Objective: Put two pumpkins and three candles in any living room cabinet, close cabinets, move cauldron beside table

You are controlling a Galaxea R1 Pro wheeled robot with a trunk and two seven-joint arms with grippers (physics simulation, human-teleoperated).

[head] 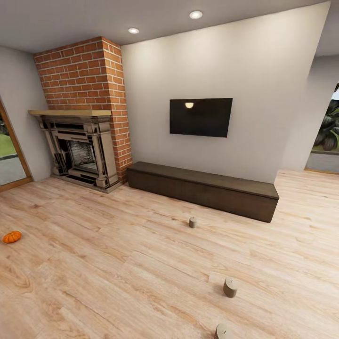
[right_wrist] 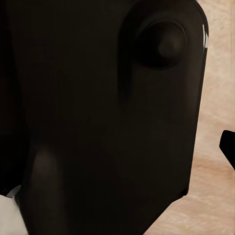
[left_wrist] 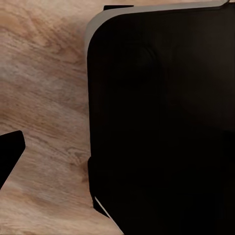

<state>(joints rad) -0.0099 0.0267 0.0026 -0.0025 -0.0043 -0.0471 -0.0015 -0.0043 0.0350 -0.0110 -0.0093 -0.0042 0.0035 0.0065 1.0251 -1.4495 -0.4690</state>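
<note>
One small orange pumpkin (head: 12,237) lies on the wood floor at the far left. Three stubby grey-beige candles stand on the floor: one (head: 192,221) just in front of the cabinet, one (head: 230,287) nearer me, and one (head: 221,331) at the lower edge. The long, low dark-brown cabinet (head: 202,189) runs along the far wall under the TV, its fronts flush and shut. The cauldron and the table are out of view. In both wrist views a black part of my own body sits close over the floor, with a dark tip at the picture's edge.
A brick fireplace (head: 84,150) with a stone mantel stands in the far left corner. A black TV (head: 201,117) hangs on the wall. A glass door (head: 7,155) is at the left and a window opening (head: 327,141) at the right. Open wood floor lies between me and the cabinet.
</note>
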